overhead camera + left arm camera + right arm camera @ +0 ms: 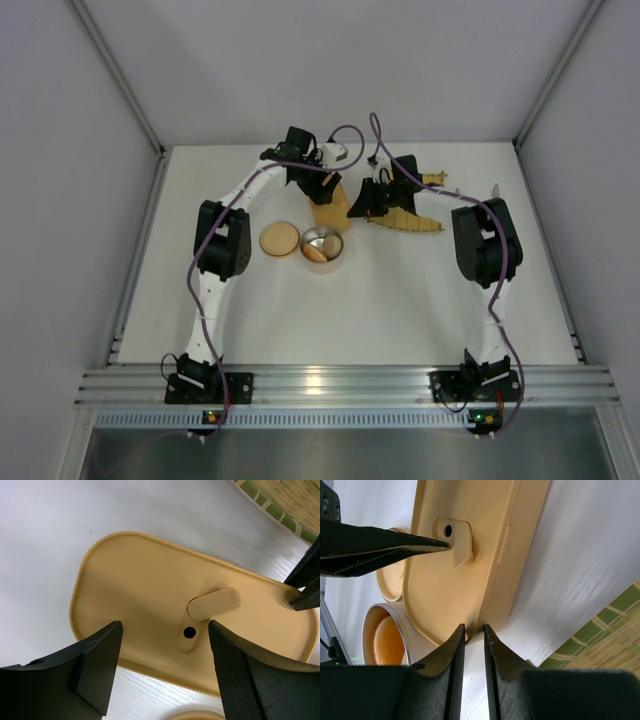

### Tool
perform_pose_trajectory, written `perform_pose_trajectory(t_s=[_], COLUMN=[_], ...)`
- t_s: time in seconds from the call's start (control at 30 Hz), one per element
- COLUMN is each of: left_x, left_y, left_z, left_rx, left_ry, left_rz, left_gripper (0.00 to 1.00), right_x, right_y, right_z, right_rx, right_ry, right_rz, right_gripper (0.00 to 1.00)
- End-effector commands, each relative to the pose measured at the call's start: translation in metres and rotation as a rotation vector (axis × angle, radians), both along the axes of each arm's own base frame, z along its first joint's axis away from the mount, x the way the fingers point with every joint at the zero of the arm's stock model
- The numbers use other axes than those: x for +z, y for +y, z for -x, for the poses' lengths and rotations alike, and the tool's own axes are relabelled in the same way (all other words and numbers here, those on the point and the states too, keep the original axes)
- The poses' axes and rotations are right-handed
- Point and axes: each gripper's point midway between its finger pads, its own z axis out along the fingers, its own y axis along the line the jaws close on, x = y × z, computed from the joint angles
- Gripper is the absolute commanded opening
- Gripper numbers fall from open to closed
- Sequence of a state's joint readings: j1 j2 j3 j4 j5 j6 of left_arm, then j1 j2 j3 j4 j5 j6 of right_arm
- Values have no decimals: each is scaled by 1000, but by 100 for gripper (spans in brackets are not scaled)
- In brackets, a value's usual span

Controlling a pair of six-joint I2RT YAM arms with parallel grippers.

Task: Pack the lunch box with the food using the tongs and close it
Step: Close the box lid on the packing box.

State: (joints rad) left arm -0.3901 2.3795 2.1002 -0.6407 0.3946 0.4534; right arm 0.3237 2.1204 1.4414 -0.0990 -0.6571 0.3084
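Your lunch box (145,580) is a tan, rounded oblong, closed, with a small flat tab (214,603) and a round hole on top. It sits at the far middle of the table (400,300), just beside the woven mat (408,220). Your left gripper (165,627) hangs over it, jaws spread wide and empty. Your right gripper (473,628) is at its edge, pinched nearly together, with the box's rim between the jaws.

1. No lettering, brand, number or sign can be read in any of the three views.
2. The tan lunch box (140,590), which fills both wrist views, has no legible mark on its lid.
3. Any marking by the small lights (210,414) glowing below the arm bases is too small to read from overhead.
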Motion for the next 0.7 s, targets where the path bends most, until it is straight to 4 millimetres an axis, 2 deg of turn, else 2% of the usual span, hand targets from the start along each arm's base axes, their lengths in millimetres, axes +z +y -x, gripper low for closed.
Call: perform_pose_trajectory(t_s=[0.0,0.1,0.13,0.23,0.4,0.67], left_x=[-90,-78,-72,-49,-21,48], left_y=[16,12,10,2,-3,-7], left_z=[76,69,66,56,47,27], left_rx=[-23,-13,-12,-13,2,85], left_ry=[359,326,312,275,221,98], left_rz=[-118,-94,-80,-45,-1,106], left_gripper=[74,76,76,77,77,77], right_x=[-67,-57,-54,-37,-11,20], right_y=[-8,-6,-5,-2,0,-5], right_z=[72,67,66,57,42,28], right_rx=[52,58,60,62,59,43], right_ry=[274,246,247,201,133,61], right_rz=[131,122,120,114,103,94], right_gripper=[19,29,35,43,47,50])
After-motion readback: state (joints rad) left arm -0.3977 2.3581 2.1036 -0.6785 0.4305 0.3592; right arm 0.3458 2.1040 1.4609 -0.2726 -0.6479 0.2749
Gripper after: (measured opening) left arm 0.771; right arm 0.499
